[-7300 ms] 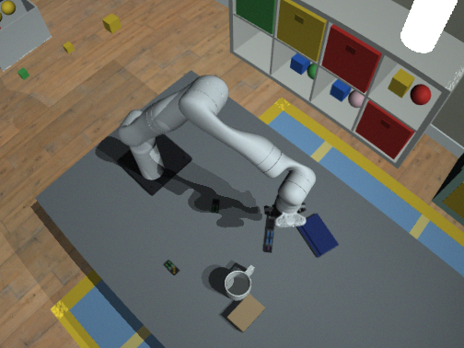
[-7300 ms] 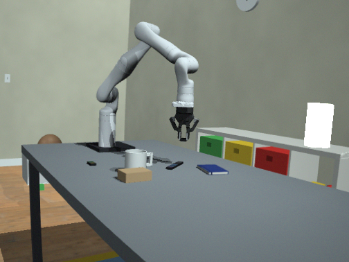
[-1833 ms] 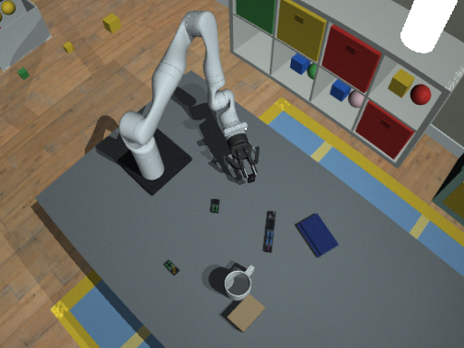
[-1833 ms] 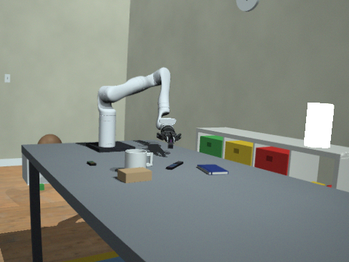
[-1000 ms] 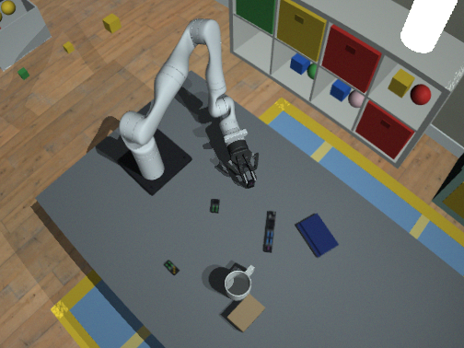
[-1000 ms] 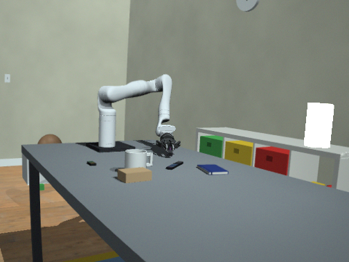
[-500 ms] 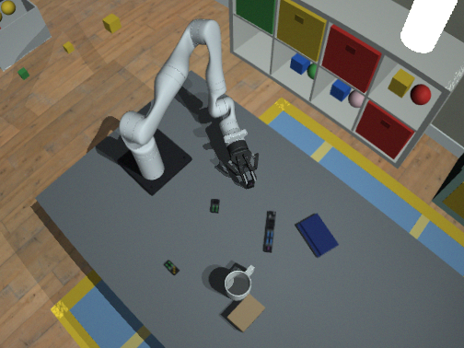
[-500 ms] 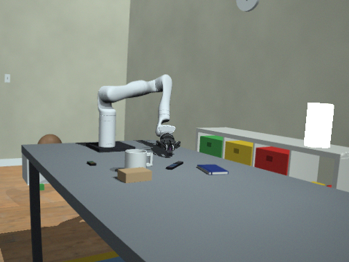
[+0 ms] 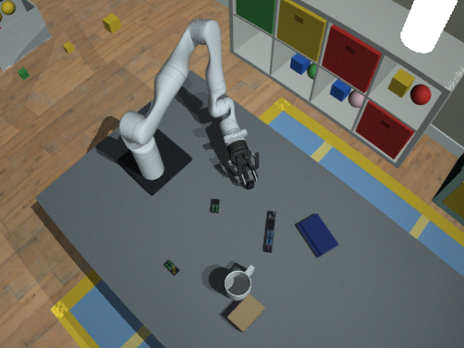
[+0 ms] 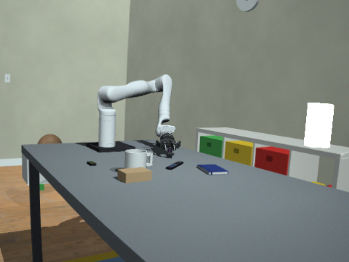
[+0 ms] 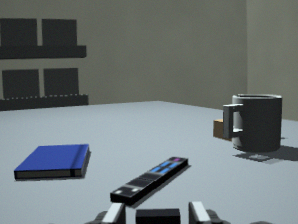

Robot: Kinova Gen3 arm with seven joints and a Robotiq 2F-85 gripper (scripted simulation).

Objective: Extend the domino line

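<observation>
Across grey table [image 9: 368,276] [image 10: 221,201] [image 11: 150,125], black domino line [image 9: 270,231] [image 10: 174,165] [image 11: 150,180] was marked with blue, purple-ended; gripper [image 9: 249,178] [image 10: 169,147] [image 11: 157,213] was left spread around dark domino [image 9: 249,184] [image 10: 169,152] [image 11: 157,217], gaps showing both sides.

The Kinova Gen3 arm [image 9: 171,79] [image 10: 129,91] rises from its upright base column [image 9: 149,161] [image 10: 107,129], reaches outward through a high elbow [image 9: 203,31] [image 10: 166,82], then bends down to the wrist [image 9: 230,126] [image 10: 163,126]. The Robotiq 2F-85 tool [image 9: 249,179] [image 10: 169,151] [image 11: 157,213] sits low over the worktop, tilted forward rather than pointing straight down. Its two fingertips stand partly open, apart and facing each other, at similar height in the wrist view.
</observation>
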